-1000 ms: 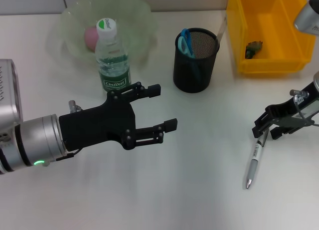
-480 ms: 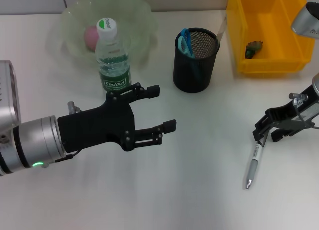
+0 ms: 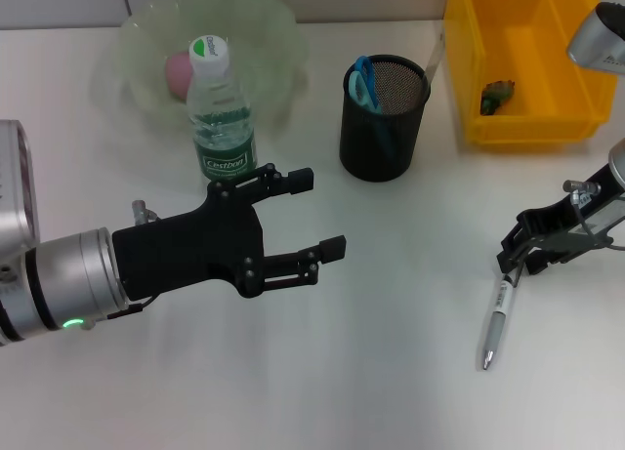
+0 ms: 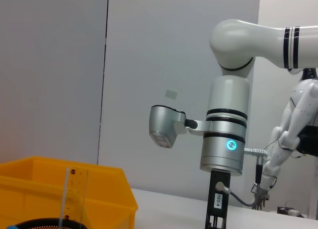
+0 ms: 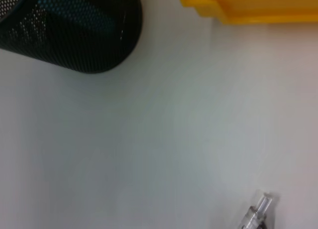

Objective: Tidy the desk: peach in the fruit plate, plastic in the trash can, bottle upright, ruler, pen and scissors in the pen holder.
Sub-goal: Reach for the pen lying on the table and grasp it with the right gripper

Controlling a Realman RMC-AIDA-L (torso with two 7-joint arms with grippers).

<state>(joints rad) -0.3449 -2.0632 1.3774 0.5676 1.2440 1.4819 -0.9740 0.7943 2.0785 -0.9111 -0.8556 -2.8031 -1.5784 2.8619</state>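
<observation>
A white pen (image 3: 495, 323) lies on the table at the right; its clear end also shows in the right wrist view (image 5: 256, 211). My right gripper (image 3: 515, 255) is open and hovers just over the pen's upper end. My left gripper (image 3: 319, 213) is open and empty, held above the table in front of the upright bottle (image 3: 223, 113). The pink peach (image 3: 179, 71) sits in the clear fruit plate (image 3: 269, 30). The black mesh pen holder (image 3: 384, 128) holds blue scissors (image 3: 363, 82) and a clear ruler (image 3: 433, 60).
The yellow bin (image 3: 469, 69) at the back right holds a small dark scrap (image 3: 496, 94). The left wrist view shows the bin (image 4: 64, 189), the ruler (image 4: 74, 196) and my right arm (image 4: 226, 139). The right wrist view shows the holder (image 5: 74, 30) and the bin's edge (image 5: 248, 5).
My right gripper has closed slightly over the pen's upper end. The pen and my left gripper have hardly moved.
</observation>
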